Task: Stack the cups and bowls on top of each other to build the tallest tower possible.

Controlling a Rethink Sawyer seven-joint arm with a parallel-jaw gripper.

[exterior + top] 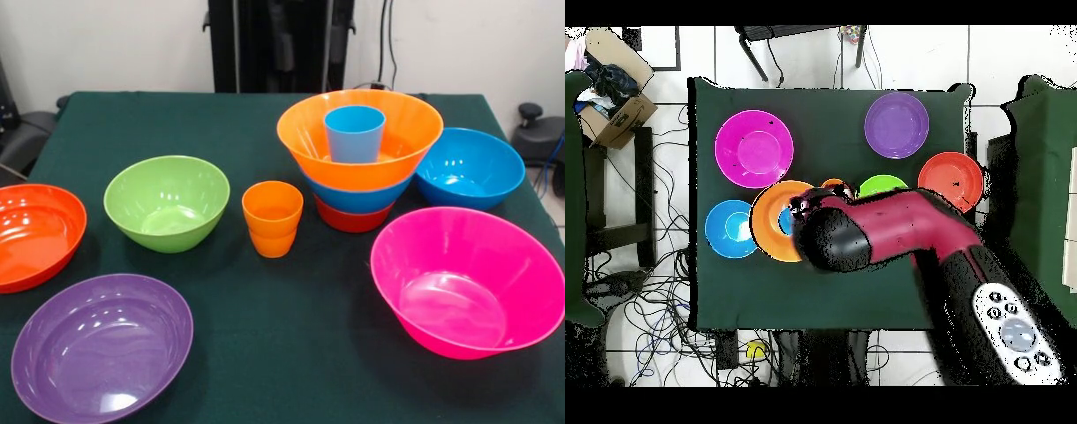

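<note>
The dark green worktop (265, 353) carries eight bowls and, as far as can be counted, three cups.

The tower (357, 163) stands toward the far side, right of centre in the front view. It is three bowls nested upright: a red-orange bowl (351, 217) at the bottom, a blue bowl (356, 198) in it, and a wide orange bowl (397, 132) on top. One light blue cup (355, 132) stands upright inside the orange bowl.

Four bowls sit singly, all upright and none touching another:
- one lime green bowl (167, 202), left of centre;
- one red-orange bowl (35, 235) at the left edge;
- one purple bowl (101, 346) at the near left;
- one large pink bowl (468, 281) at the near right.

A second blue bowl (470, 167) sits just beside the tower on its right, close enough that contact cannot be told.

Between the green bowl and the tower stand the orange cups (273, 218), which look like two nested, one inside the other, upright.

In the overhead view the red and black arm (905, 235) reaches across the worktop, its end lying over the tower and the orange cups. The hand itself is hidden beneath the arm there and does not show in the front view, so whether it is spread or pressed together cannot be told.
</note>
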